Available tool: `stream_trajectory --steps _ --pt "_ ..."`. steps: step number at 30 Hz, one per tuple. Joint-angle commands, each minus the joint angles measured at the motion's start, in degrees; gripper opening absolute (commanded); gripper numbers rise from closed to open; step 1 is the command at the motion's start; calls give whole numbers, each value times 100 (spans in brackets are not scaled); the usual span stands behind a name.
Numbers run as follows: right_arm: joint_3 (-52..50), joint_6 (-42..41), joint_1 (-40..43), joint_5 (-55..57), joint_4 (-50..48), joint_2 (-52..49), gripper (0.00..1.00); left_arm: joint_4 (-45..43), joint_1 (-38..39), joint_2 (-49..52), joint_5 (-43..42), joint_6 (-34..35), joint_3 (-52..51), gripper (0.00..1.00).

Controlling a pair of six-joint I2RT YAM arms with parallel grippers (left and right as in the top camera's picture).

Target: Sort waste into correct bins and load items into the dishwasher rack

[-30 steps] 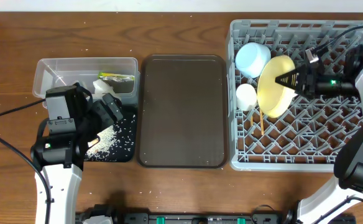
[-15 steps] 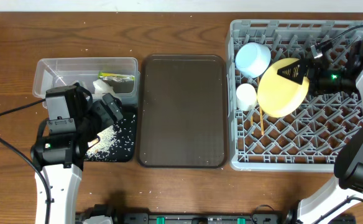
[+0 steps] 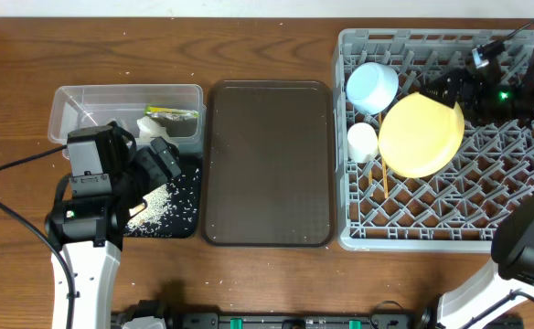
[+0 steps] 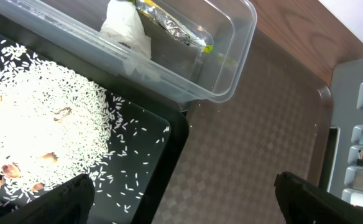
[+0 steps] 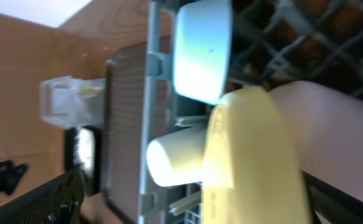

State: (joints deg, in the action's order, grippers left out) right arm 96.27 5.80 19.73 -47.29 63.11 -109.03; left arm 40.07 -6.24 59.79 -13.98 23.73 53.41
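Since the yellow plate (image 3: 420, 137) already lies inside the dishwasher rack (image 3: 354, 236), tilted across the pegs just beside the light blue bowl (image 3: 372, 87) and the white cup (image 3: 362, 140), with the chopsticks (image 3: 385, 183) poking out from under its lower edge, the step in hand looks like letting go of the plate. The way to do it well is to draw the right gripper (image 3: 443, 91) back along its own line, up and away from the rim, so that neither finger drags the plate flat or knocks it into the bowl. That gripper sits at the plate's upper right edge, the arm reaching in over the rack's far right corner. In the wrist view its fingers (image 5: 41, 199) stand wide in the two lower corners, so it reads as spread, with the rim in the gap rather than pinched. The left gripper (image 3: 162, 157) hovers high over the black tray (image 4: 169, 155) and its rice (image 4: 38, 124), spread too and carrying nothing; the tissue (image 4: 127, 28) and wrapper (image 4: 175, 28) lie in the clear tub (image 3: 61, 105)
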Motion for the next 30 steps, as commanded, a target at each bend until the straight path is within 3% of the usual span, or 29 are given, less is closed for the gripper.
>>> stream_trajectory --steps 1,8,17,30 --pt "157 -291 61 975 9 297 99 0 -22 7 13 -72 125 96" --pt "273 -798 61 2277 17 442 99 0 -22 7 13 -72 125 96" --pt "1005 -658 -94 4686 461 501 99 0 -22 7 13 -72 125 96" --pt "1001 -380 -153 4769 546 498 99 0 -22 7 13 -72 125 96"
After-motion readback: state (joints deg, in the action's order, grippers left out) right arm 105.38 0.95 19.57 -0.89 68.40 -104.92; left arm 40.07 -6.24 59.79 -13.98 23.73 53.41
